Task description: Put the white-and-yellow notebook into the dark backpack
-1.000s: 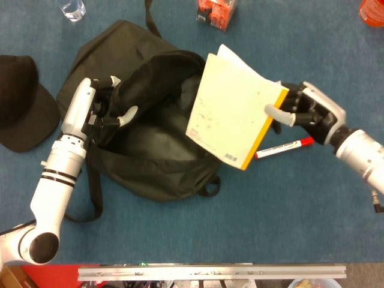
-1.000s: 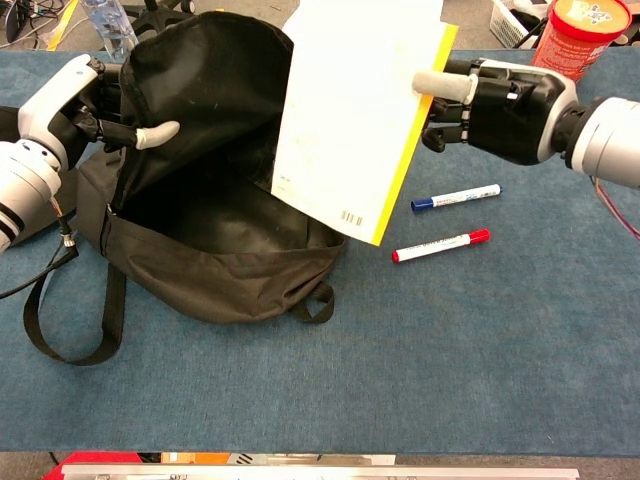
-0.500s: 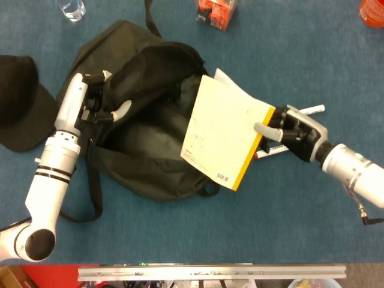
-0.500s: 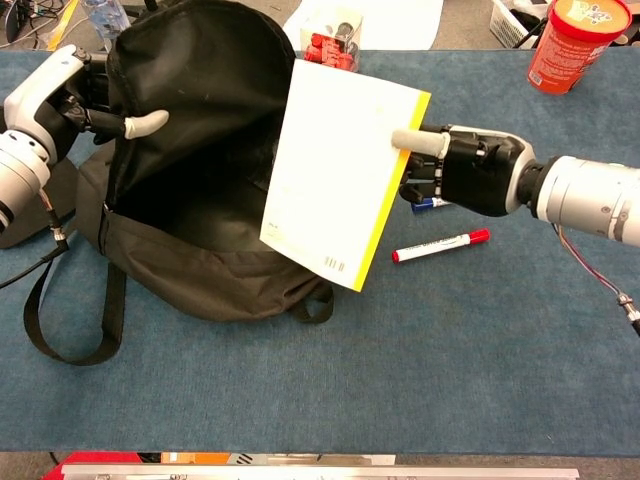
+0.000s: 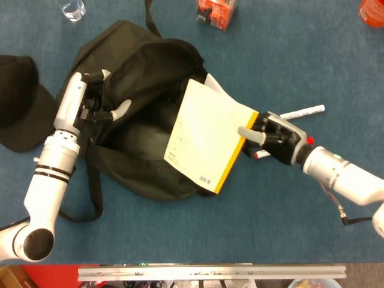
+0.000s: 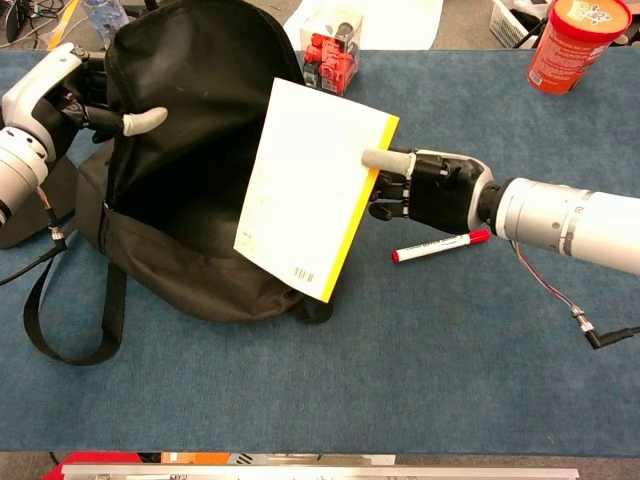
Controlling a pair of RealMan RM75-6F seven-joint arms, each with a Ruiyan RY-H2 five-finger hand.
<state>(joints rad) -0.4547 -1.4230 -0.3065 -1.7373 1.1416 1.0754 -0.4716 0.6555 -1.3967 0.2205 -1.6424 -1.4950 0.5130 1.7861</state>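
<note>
Right hand [image 6: 425, 190] pinching white-and-yellow paper notebook [image 6: 310, 190] should tilt its lower edge into dark fabric backpack [image 6: 190, 200], whose mouth left hand [image 6: 75, 95] grips open.

Pretty even, bright overhead light, soft shadows, no real glare; both views sharp, the bag's [image 6: 190, 150] inside goes dark.

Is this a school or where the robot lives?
Probably a robot lab or workshop. A blue-carpeted table holds a backpack, markers and a notebook, with cables beyond it.
</note>
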